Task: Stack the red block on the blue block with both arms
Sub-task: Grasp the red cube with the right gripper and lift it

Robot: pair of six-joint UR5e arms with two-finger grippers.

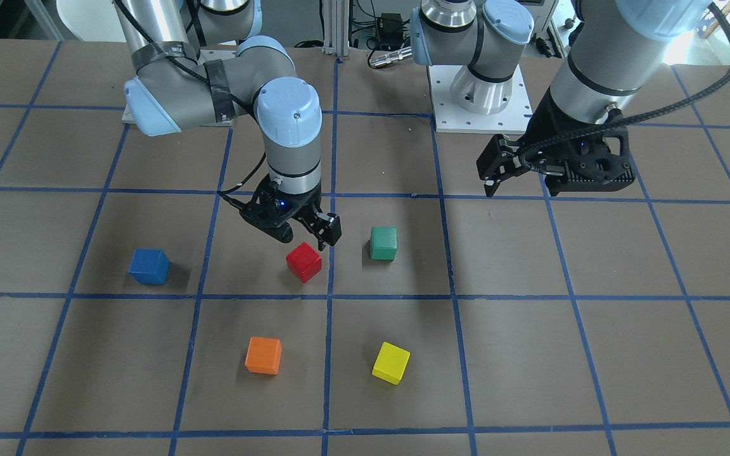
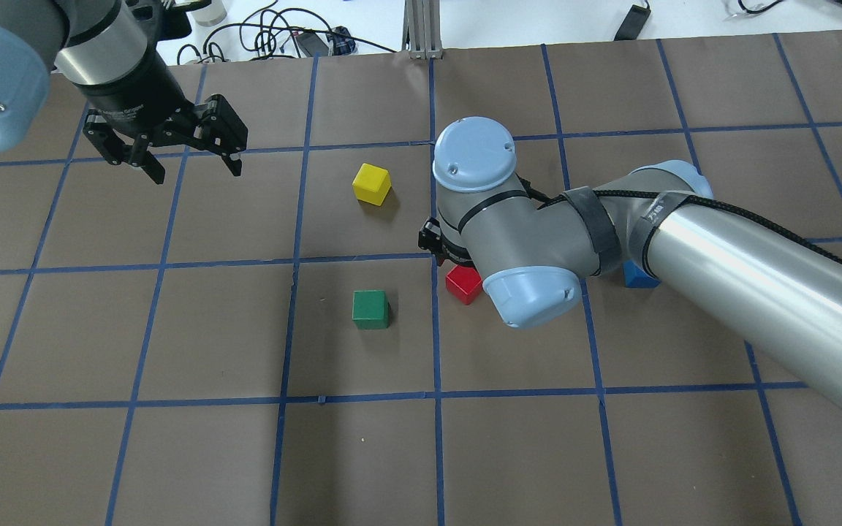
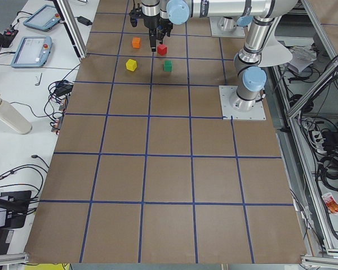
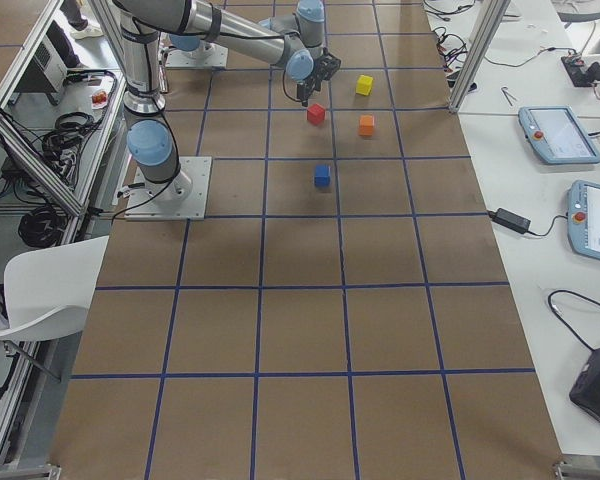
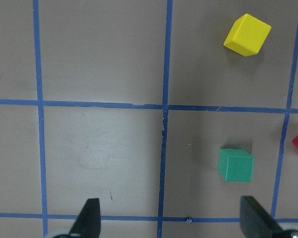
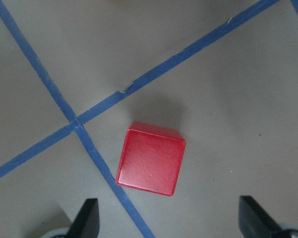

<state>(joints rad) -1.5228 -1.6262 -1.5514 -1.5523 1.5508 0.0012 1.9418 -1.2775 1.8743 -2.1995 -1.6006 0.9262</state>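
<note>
The red block [image 1: 304, 261] lies on the brown table, seen also in the overhead view [image 2: 463, 285] and centred in the right wrist view [image 6: 151, 158]. My right gripper [image 1: 307, 235] hovers just above it, open and empty, with its fingertips [image 6: 87, 220] spread wider than the block. The blue block [image 1: 149, 266] sits alone further toward my right, half hidden under the right arm in the overhead view [image 2: 636, 276]. My left gripper [image 2: 194, 169] is open and empty, held high over the table's far left, well away from both blocks.
A green block [image 1: 383, 244] lies close beside the red one. A yellow block [image 1: 391, 363] and an orange block [image 1: 263, 355] lie further out from me. Blue tape lines grid the table. The arm bases [image 1: 479, 95] stand at my edge.
</note>
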